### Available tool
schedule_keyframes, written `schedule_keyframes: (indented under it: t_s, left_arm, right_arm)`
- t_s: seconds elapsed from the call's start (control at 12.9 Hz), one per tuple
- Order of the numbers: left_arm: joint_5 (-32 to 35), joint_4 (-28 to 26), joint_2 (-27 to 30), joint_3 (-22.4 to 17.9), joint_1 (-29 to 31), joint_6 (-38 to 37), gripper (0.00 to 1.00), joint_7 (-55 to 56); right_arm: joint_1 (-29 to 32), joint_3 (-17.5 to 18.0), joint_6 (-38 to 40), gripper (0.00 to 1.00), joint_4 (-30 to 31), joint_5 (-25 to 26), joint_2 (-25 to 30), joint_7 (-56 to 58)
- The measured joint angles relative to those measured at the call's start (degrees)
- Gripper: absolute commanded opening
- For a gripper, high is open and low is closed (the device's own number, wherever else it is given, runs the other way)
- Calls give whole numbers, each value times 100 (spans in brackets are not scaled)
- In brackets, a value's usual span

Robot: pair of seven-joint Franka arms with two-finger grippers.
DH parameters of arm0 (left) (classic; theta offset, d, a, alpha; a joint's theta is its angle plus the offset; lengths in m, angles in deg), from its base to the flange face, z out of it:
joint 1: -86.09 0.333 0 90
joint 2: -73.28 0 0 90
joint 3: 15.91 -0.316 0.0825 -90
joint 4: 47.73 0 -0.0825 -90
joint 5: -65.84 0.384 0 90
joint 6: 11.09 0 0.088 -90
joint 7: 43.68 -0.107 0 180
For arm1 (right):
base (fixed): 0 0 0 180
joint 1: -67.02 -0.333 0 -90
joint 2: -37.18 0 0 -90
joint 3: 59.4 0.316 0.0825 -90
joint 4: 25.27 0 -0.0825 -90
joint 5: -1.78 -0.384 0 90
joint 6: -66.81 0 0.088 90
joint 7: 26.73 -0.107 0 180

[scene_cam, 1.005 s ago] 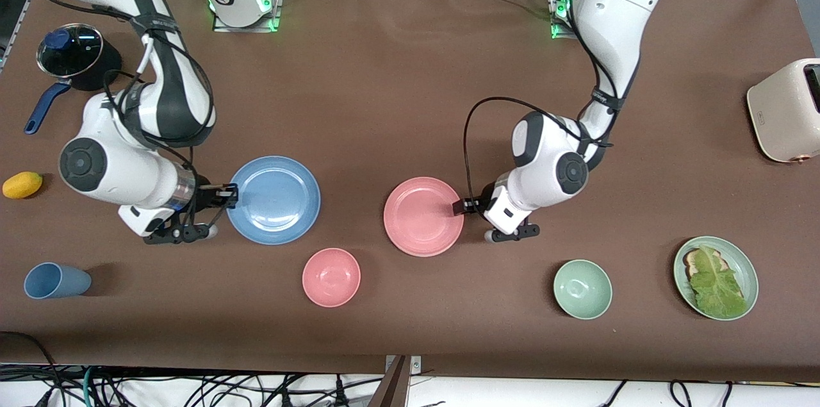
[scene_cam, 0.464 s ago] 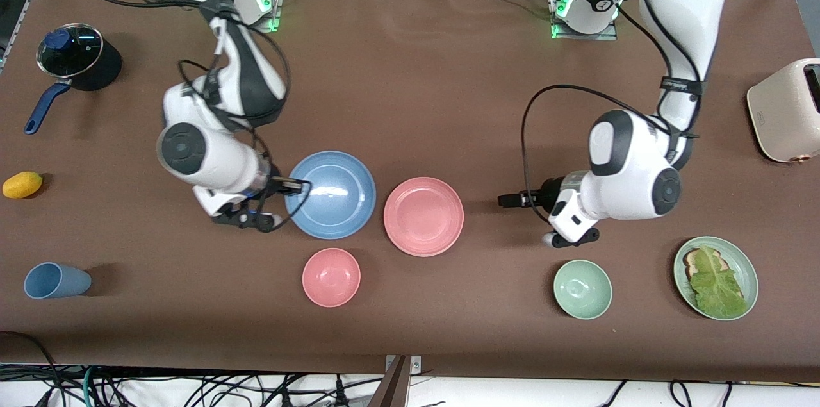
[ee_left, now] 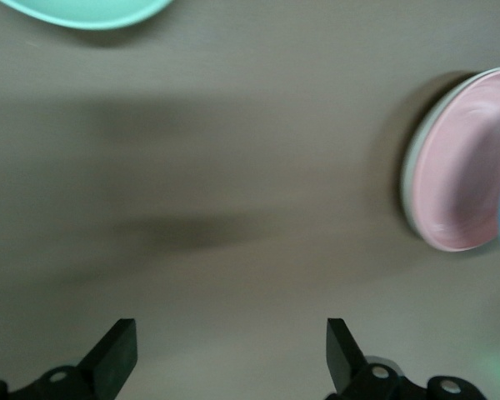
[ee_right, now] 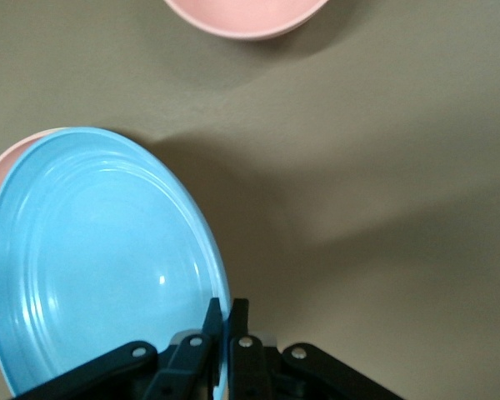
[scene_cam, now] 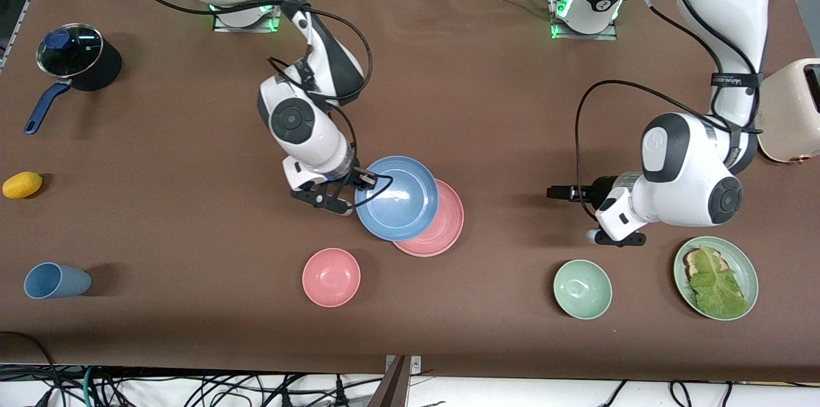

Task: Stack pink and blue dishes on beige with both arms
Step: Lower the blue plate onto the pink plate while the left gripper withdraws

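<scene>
The right gripper is clamped on the rim of the blue plate at the edge toward the right arm's end of the table; in the right wrist view its fingers pinch that rim with no gap between them. The blue plate is held up, over the pink plate, covering most of it; half a second ago it sat beside the pink plate with a gap of bare table between them, and a second ago it was well apart, nearer the right arm's end. The pink plate has not shifted across the three moments. In the left wrist view a pale beige rim shows under the pink plate, so the pink one lies on the beige plate.

The left gripper is released and holds nothing; its fingers stand wide apart over bare table. It is over the table between the pink plate and the lettuce plate, above the green bowl; a second ago it was at the pink plate's rim, and it has withdrawn toward the left arm's end since.

The pink bowl lies nearer the front camera than both plates, unchanged.
</scene>
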Motion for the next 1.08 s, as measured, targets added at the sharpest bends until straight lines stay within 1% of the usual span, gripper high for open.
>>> schedule_keyframes:
  t_s: [0.31, 0.46, 0.62, 0.77, 1.01, 1.08]
  left_arm:
    - [821, 0, 29, -75, 97, -10, 100, -347]
    - [1298, 4, 85, -76, 133, -10, 100, -448]
    - [1554, 54, 205, -75, 133, -71, 100, -483]
    - [1581, 350, 292, -75, 133, -430, 100, -503]
    - [1786, 1113, 383, -75, 131, -1166, 100, -506]
    - [1812, 1289, 464, -73, 130, -1403, 100, -506]
  right_arm:
    - [-203, -2, -354, 0, -429, 1, -515, -623]
    - [-245, -6, -511, 0, -492, 1, -646, -698]
    - [-247, -17, -596, 0, -503, 1, -695, -707]
    - [-247, -26, -694, 0, -503, 1, -703, -708]
    - [-249, -26, -773, 0, -507, 1, -718, -710]
    - [-254, -26, -800, 0, -509, 1, -738, -714]
